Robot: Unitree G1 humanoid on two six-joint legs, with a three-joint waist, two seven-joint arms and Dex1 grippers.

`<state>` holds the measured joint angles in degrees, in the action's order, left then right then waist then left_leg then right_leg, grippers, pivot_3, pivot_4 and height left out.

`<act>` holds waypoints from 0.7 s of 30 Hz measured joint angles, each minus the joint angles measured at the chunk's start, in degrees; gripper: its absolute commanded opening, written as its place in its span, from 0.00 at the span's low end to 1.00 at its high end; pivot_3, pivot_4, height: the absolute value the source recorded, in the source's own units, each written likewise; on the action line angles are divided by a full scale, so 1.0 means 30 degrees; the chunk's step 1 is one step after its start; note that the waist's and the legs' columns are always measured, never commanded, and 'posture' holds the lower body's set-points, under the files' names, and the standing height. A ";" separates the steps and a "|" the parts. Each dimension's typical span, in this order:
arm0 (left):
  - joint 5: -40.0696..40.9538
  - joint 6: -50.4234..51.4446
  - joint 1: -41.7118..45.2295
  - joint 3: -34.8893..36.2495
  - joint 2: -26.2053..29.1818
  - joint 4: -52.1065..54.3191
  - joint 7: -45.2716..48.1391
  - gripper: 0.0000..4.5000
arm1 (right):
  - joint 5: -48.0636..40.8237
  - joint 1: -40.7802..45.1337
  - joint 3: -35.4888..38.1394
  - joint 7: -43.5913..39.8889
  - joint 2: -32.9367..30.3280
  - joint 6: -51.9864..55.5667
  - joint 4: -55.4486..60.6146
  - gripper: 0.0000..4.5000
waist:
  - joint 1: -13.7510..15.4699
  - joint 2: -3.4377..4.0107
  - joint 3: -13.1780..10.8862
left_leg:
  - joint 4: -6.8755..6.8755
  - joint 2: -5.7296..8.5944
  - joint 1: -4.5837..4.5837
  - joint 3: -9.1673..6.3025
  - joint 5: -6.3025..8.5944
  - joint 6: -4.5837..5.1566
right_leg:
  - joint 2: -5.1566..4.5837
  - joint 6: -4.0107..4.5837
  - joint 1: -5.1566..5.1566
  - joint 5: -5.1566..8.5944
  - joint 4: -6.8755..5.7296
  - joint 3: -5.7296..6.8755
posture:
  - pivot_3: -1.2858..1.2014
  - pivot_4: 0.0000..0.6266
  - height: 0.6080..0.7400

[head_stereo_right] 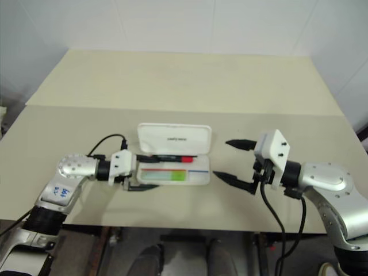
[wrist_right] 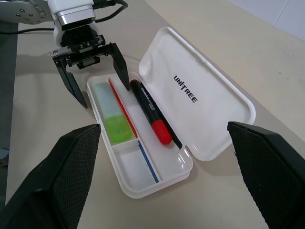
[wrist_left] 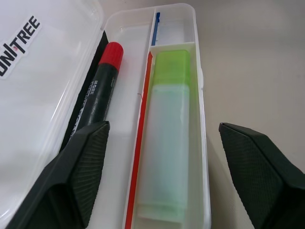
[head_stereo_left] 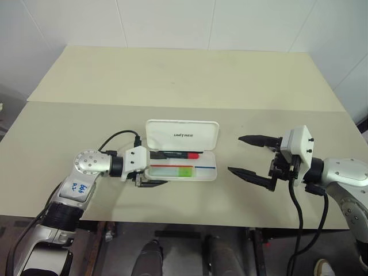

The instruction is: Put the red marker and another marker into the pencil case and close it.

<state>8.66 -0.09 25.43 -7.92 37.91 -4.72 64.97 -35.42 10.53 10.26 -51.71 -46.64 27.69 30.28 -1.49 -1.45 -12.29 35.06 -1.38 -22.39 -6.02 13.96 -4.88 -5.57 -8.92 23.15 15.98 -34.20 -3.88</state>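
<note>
We see the tabletop [head_stereo_left: 172, 80] filling most of the head view, with the pencil case [head_stereo_left: 182, 135] lying open just below its centre, lid raised toward the far side. Our right hand [head_stereo_left: 248, 155] hovers right of centre, apart from the case, its 2 fingers spread wide and empty. Our left hand [head_stereo_left: 152, 178] sits at the case's left end, fingers apart, 1 on each side of the tray. Inside the tray, another marker [wrist_left: 167, 129] lies in the near compartment and the red marker [wrist_left: 97, 90] in the far one.
</note>
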 measured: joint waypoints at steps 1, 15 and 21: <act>0.0002 0.0002 -0.0002 0.0000 0.0000 0.0018 0.0008 0.82 | 0.0000 0.0000 0.0000 0.0000 0.0000 0.0000 0.0000 1.00 | 0.0000 0.0000 0.0000 | 0.0000 0.0000 0.0000 0.0000 0.0000 0.0000 | 0.0000 0.0000 0.0000 0.0000 -0.0001 0.0000 | 0.52 0.24 1.00; 0.5718 0.4723 -0.1350 0.2687 0.0810 0.4180 0.0741 0.82 | 0.0525 -0.0089 0.0743 0.1257 0.0478 0.0868 -0.3798 1.00 | -0.0022 -0.0003 0.0001 | 0.0004 -0.0004 0.0009 -0.0001 0.0000 0.0000 | 0.0003 0.0016 0.0000 0.0009 -0.0022 -0.0002 | 0.52 0.24 1.00; 0.7008 0.6506 -0.1479 0.3769 0.1496 0.5513 0.0580 0.82 | 0.2602 0.0170 0.0718 0.1285 0.0188 -0.0078 -0.8247 1.00 | -0.0035 -0.0002 0.0001 | 0.0008 -0.0004 0.0014 0.0008 -0.0001 0.0000 | 0.0005 0.0085 -0.0004 0.0044 -0.0015 -0.0014 | 0.52 0.24 1.00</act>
<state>29.68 19.43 20.99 3.39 42.40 11.82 66.71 -27.61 11.04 12.42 -47.86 -46.08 27.46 5.54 -1.60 -1.46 -12.28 35.08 -1.39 -22.35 -6.00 13.96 -4.88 -5.56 -8.67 23.13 16.11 -34.25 -3.92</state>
